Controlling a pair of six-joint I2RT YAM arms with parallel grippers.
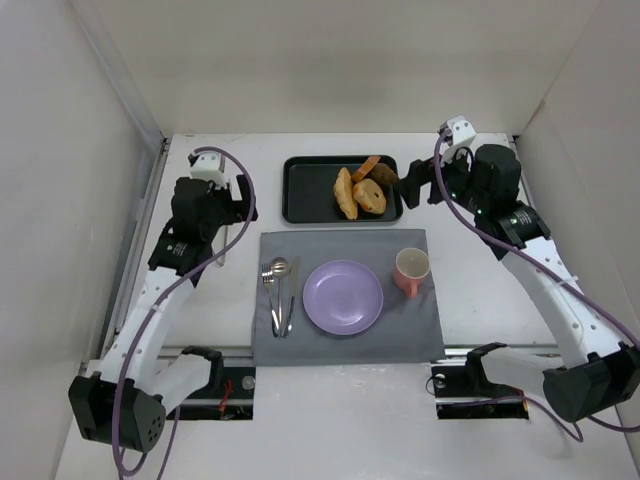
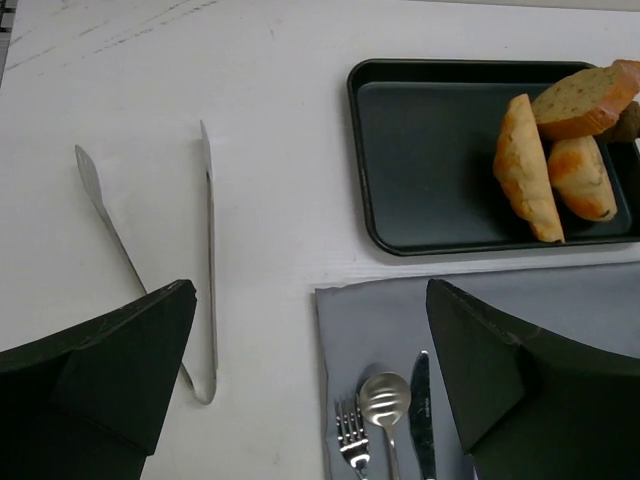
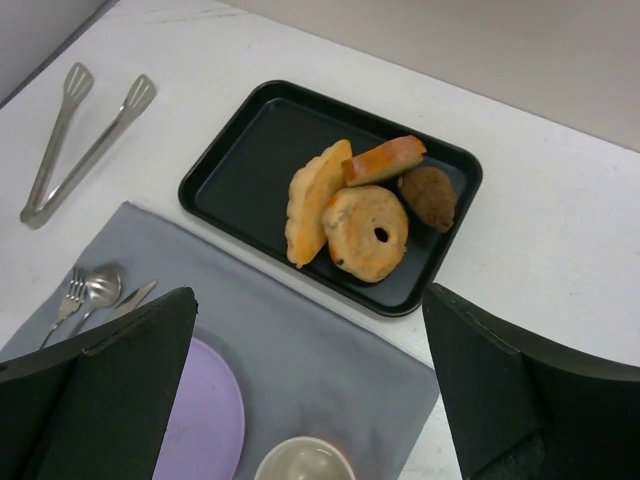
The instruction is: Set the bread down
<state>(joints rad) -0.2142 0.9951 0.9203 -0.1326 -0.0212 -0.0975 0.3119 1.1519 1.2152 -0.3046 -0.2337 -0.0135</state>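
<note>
Bread (image 1: 345, 193) lies in black tray (image 1: 300, 195) on desk, left of my right tool (image 1: 412, 185), untouched; right and left tool (image 1: 238, 205) both spread, empty.

right wrist | bread (image 3: 312, 200) — edge behind bagel (image 3: 350, 242) | plate (image 3: 210, 420), cup (image 3: 305, 463) — cut off below

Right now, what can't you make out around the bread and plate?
Right wrist: purple plate and cup cut off by bottom edge.
Left wrist: brown chunk cut off by right edge, partly behind the bread slice.
Right wrist: the bread has one edge covered by bagel and slice.
</note>
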